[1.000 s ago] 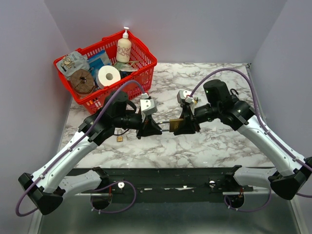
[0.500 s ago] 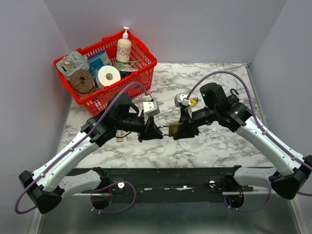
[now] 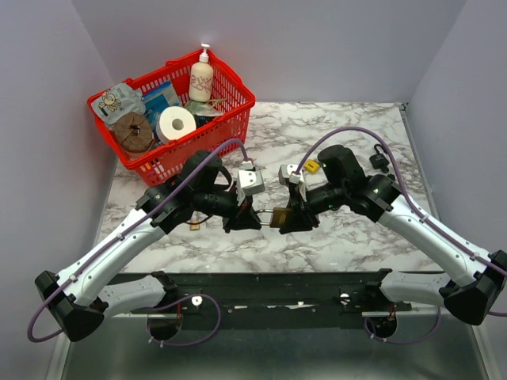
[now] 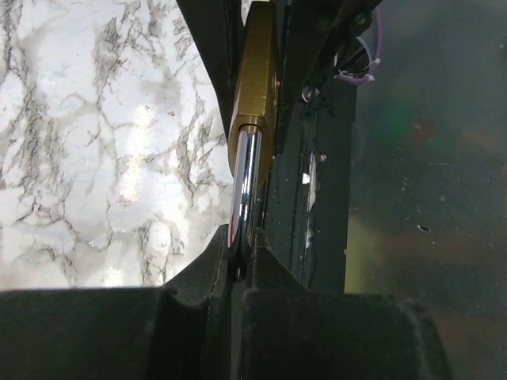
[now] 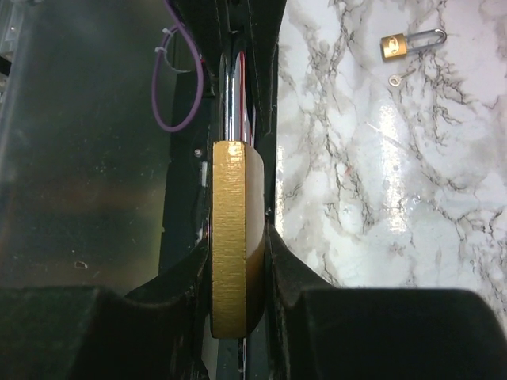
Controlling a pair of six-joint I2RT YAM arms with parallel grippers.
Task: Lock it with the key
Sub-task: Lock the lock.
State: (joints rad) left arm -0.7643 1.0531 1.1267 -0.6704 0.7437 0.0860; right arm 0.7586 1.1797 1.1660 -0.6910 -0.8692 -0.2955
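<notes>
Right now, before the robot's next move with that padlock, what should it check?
1. Body grip: the right gripper clamps the brass body: ok.
2. Shackle grip: the left gripper is shut on the shackle: ok.
3. Shackle pushed home into the body: cannot tell.
4. Key in hand: not ok. Neither gripper has it; what looks like a key lies on the table beside a spare padlock.

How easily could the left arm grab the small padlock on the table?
Probably not yet: the left gripper is shut on the large padlock's shackle, though the small padlock lies nearby.
</notes>
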